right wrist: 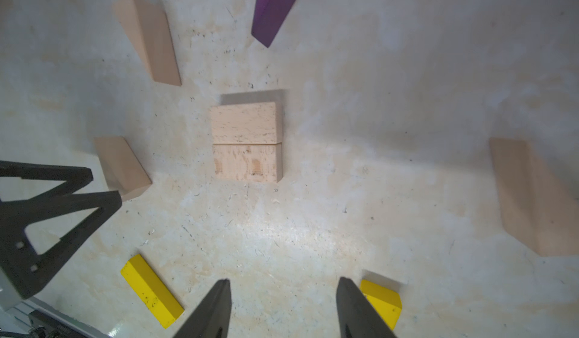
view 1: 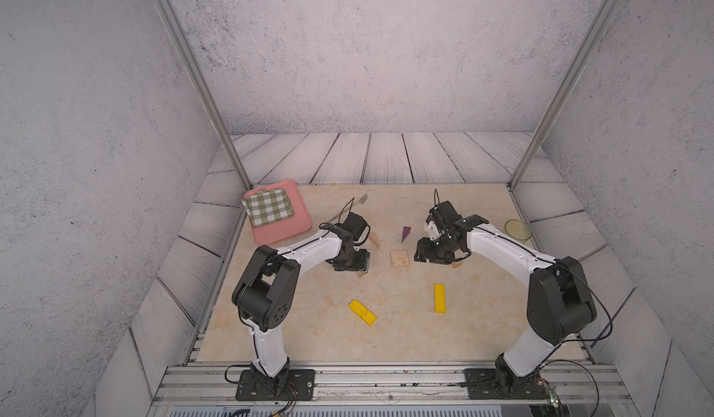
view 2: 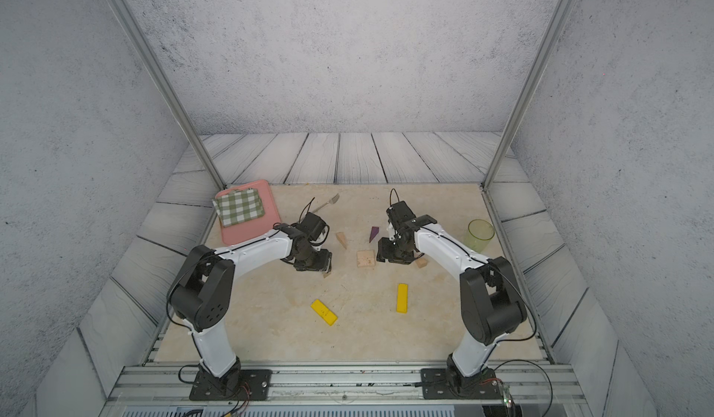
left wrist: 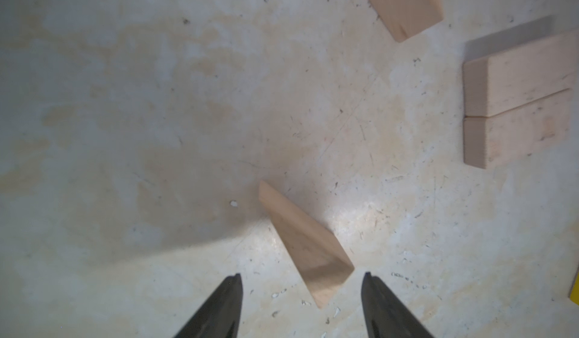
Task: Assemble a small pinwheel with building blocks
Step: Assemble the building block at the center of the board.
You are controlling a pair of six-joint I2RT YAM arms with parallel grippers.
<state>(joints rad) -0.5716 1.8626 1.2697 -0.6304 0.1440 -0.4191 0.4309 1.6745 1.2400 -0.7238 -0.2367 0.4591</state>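
Building blocks (view 2: 366, 259) lie scattered on the table (view 1: 309, 337), and we see only two tan ones touching, as a square. Our left gripper (left wrist: 302, 275) stands parted astride the end of a tan wedge (left wrist: 307, 245); our right gripper (right wrist: 283, 280) hangs parted over bare table.

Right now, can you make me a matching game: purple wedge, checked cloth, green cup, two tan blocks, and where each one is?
1 purple wedge
2 checked cloth
3 green cup
4 two tan blocks

A folded on the pink tray
B pressed side by side into a square
C standing upright at the table edge
D lying alone just behind the square

Pairs: 1-D, 2-A, 3-C, 4-B
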